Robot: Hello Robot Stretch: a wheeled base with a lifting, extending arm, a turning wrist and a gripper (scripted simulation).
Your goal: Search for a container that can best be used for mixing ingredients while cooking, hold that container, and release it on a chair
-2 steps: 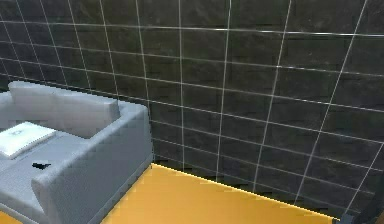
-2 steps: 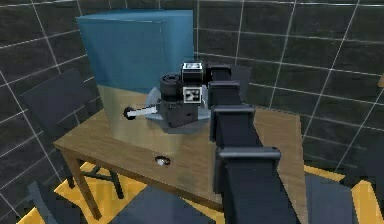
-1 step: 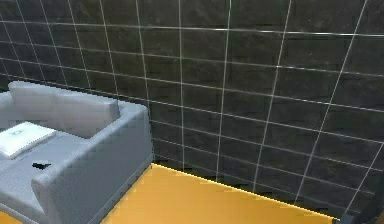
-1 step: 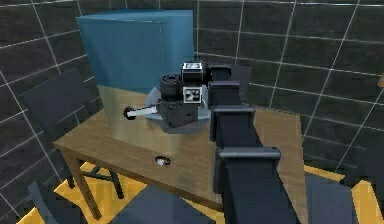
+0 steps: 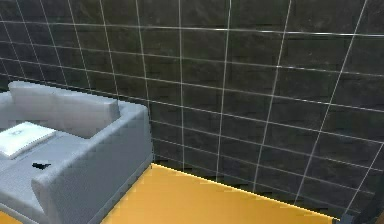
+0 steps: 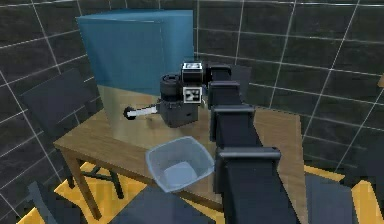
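Bowl (grey-blue, empty) on wooden table beside arm; fingers near blue box, cannot tell if apart or together.

Forward view looks ahead and slightly down, close on a grey armchair at its left, dark tiled wall beyond. Arm side view looks down along the arm over a nearby wooden table. Both take in dark tiled wall and orange floor.

Grey armchair, dark white-gridded wall, orange floor, grey-blue bowl
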